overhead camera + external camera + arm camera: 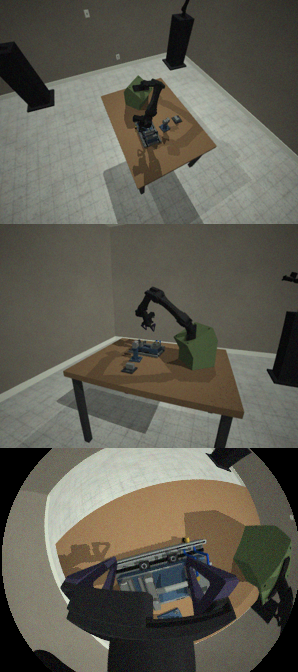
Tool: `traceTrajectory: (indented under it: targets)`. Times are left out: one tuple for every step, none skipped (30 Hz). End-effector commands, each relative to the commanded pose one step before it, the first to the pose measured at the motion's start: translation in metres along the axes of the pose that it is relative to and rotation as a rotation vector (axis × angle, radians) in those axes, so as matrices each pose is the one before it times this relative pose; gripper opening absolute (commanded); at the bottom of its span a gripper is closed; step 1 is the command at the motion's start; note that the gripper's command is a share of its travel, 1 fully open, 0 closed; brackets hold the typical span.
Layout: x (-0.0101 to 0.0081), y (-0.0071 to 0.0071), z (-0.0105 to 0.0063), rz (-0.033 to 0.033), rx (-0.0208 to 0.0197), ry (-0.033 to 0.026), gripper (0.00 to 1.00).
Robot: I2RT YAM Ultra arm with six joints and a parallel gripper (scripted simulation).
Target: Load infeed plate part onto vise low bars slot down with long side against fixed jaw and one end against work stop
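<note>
The part, a small light-grey block (177, 118) (130, 365), lies on the dark infeed plate (127, 371). Its slot cannot be made out. The vise (152, 138) (148, 350) (172, 582) stands on the table beyond the V-block stand in the exterior view, with its jaws apart and no block seen between them. The wrist view shows it between and below my fingers, partly hidden by them. The grey V-block on its blue stand (164, 127) (136, 353) is between infeed plate and vise. My gripper (148, 329) (151, 562) is open and empty, high above the vise.
The green arm base (136, 99) (199, 348) (262, 555) stands at one end of the brown table (185, 135) (196, 391). Blue air tubes (208, 559) rise at one end of the vise. Dark pillars stand on the floor away from the table.
</note>
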State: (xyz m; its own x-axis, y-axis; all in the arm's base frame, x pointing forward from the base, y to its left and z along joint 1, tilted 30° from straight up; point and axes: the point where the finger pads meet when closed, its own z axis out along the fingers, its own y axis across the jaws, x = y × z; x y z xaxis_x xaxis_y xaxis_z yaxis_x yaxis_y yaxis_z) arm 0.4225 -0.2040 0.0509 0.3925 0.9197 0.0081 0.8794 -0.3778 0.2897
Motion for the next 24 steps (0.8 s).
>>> traceTrajectory:
  targets:
    - [-0.00219,0.00304,-0.00429,0.00367,-0.01264,-0.00279,1.00]
    - [0.00000,0.00000,0.00000,0.00000,0.00000,0.00000,1.00]
    - [0.00000,0.00000,0.00000,0.00000,0.00000,0.00000,1.00]
    - [0.00000,0.00000,0.00000,0.00000,0.00000,0.00000,1.00]
    - [0.00000,0.00000,0.00000,0.00000,0.00000,0.00000,1.00]
    - [0.00000,0.00000,0.00000,0.00000,0.00000,0.00000,1.00]
    - [0.00000,0.00000,0.00000,0.00000,0.00000,0.00000,1.00]
    - [0.00000,0.00000,0.00000,0.00000,0.00000,0.00000,1.00]
    - [0.00000,0.00000,0.00000,0.00000,0.00000,0.00000,1.00]
    - [0.00000,0.00000,0.00000,0.00000,0.00000,0.00000,1.00]
    - [0.00000,0.00000,0.00000,0.00000,0.00000,0.00000,1.00]
    - [0.00000,0.00000,0.00000,0.00000,0.00000,0.00000,1.00]
    - [0.00000,0.00000,0.00000,0.00000,0.00000,0.00000,1.00]
    - [0.00000,0.00000,0.00000,0.00000,0.00000,0.00000,1.00]
    - [0.00000,0.00000,0.00000,0.00000,0.00000,0.00000,1.00]
    - [0.00000,0.00000,0.00000,0.00000,0.00000,0.00000,1.00]
    - [0.00000,0.00000,0.00000,0.00000,0.00000,0.00000,1.00]
    - [0.00009,0.00008,-0.00019,-0.00064,-0.00068,0.00002,1.00]
    - [-0.00047,0.00048,-0.00133,-0.00282,-0.00451,-0.00224,1.00]
    - [-0.00004,0.00131,-0.00346,-0.00719,-0.01195,-0.00245,1.00]
    - [0.00075,-0.00202,0.00045,-0.00657,0.00031,-0.00057,1.00]
    - [0.00187,0.00108,-0.00152,-0.01195,-0.00650,0.00025,1.00]
    - [0.00327,0.00161,-0.00217,-0.01819,-0.00937,0.00106,1.00]
    - [0.00406,0.00218,-0.00293,-0.02360,-0.01261,0.00144,1.00]
